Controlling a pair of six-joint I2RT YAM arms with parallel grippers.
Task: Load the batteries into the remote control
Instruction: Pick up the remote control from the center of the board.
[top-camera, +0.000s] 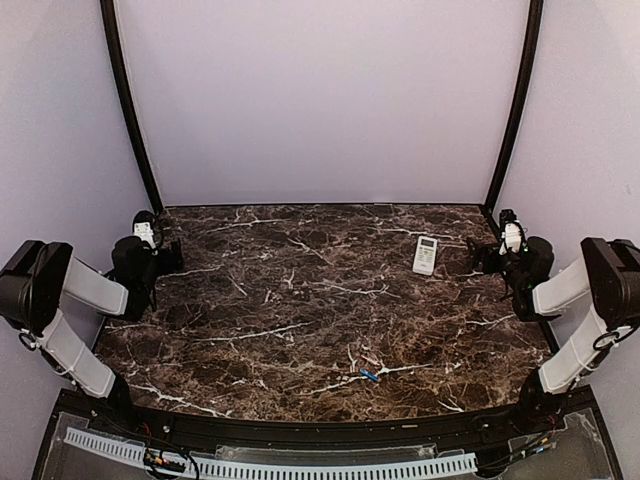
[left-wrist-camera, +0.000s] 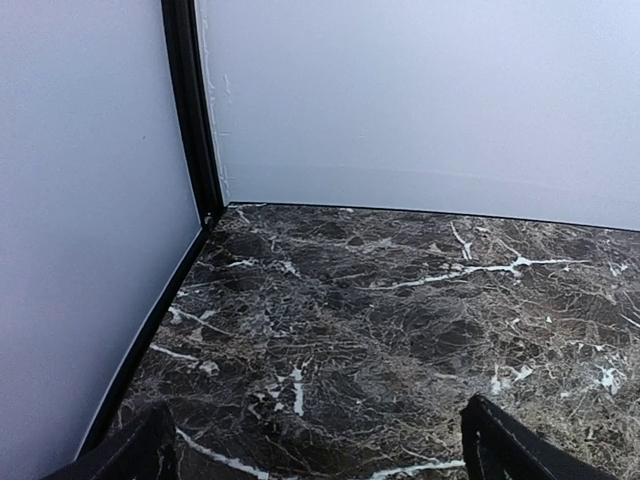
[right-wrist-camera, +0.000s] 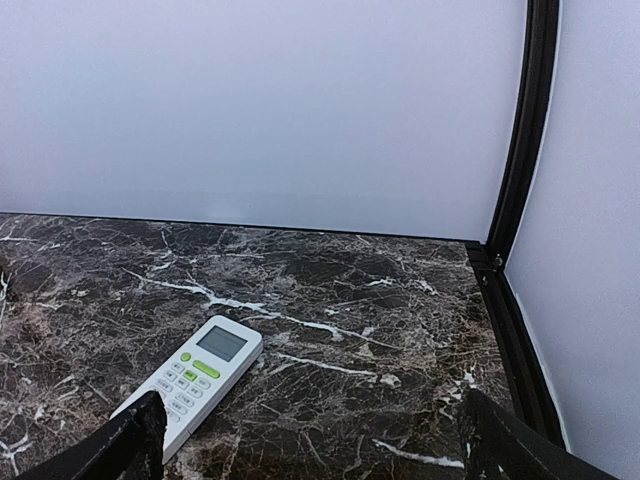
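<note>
Your left gripper (left-wrist-camera: 318, 445), at nine o'clock, gapes wide and empty. The batteries (top-camera: 368, 376) lie near five o'clock on the table (top-camera: 300, 300). The remote control (top-camera: 426, 255) lies face up at two o'clock, near your right gripper (right-wrist-camera: 315, 445), equally wide and empty.

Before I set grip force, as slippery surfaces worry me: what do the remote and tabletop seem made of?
Remote: likely white plastic, smooth and matte; moulded body, green and white buttons. Tabletop: dark brown marble look with white veins, faintly glossy; real stone or printed laminate, I cannot tell.
</note>
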